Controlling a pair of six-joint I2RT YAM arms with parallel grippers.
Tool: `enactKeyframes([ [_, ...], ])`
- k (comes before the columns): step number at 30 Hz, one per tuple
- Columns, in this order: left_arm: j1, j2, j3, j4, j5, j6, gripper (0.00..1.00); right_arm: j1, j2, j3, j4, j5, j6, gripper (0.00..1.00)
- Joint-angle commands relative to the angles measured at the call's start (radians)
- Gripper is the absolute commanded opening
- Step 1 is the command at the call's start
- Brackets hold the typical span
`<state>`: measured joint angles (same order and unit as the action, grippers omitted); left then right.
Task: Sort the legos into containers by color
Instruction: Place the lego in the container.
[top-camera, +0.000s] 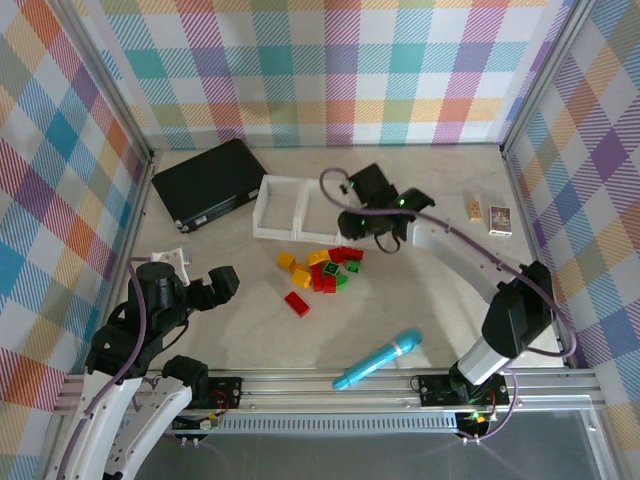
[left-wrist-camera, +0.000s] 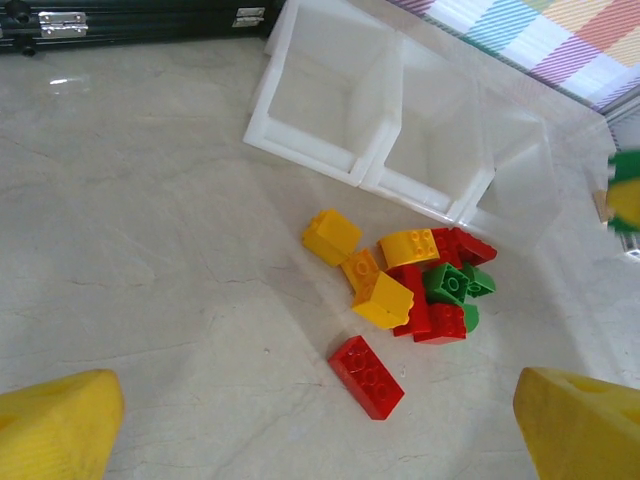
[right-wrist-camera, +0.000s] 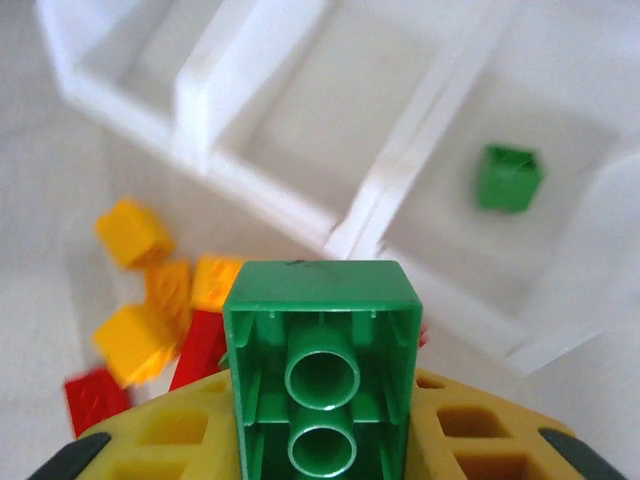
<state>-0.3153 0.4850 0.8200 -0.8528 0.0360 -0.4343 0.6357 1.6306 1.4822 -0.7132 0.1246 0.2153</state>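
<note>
Reaching far over the tray (left-wrist-camera: 300, 158), right gripper (top-camera: 358, 228) holds a green brick (right-wrist-camera: 322, 330); left gripper (top-camera: 225, 283) hangs near-left, wide open.

We see the scene brightly and evenly lit from above, with only faint, soft shadows on the pale table (top-camera: 250, 330) and a small glare spot on it beside the black case (left-wrist-camera: 150, 20) in the left wrist view. In the right wrist view we find the near green brick (right-wrist-camera: 320, 350) sharp, while the white tray (right-wrist-camera: 250, 60) and the loose legos (right-wrist-camera: 150, 290) beyond it are blurred. The left wrist's yellow fingertips (left-wrist-camera: 55, 425) sit out of focus in the bottom corners.
</note>
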Motion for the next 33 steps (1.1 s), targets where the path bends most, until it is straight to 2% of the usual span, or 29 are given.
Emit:
enactKeyframes([
  [1,-0.008,-0.004,-0.027,0.052,0.031,-0.016,0.99,-0.075,0.095,0.102,-0.066,-0.029,0.044,0.25],
  [4,-0.008,0.003,-0.035,0.06,0.042,-0.019,1.0,-0.129,0.2,0.18,-0.08,-0.067,0.055,0.24],
  [10,-0.008,0.003,-0.031,0.054,0.041,-0.018,1.0,-0.155,0.358,0.286,-0.094,-0.103,0.056,0.24],
  [18,-0.008,0.005,-0.037,0.063,0.043,-0.021,1.0,-0.187,0.44,0.276,-0.063,-0.127,0.086,0.28],
  [28,-0.008,0.018,-0.049,0.083,0.045,-0.024,1.0,-0.202,0.435,0.246,-0.045,-0.129,0.119,0.55],
  [33,-0.008,0.026,-0.044,0.078,0.044,-0.022,1.0,-0.202,0.414,0.251,-0.061,-0.144,0.117,0.56],
])
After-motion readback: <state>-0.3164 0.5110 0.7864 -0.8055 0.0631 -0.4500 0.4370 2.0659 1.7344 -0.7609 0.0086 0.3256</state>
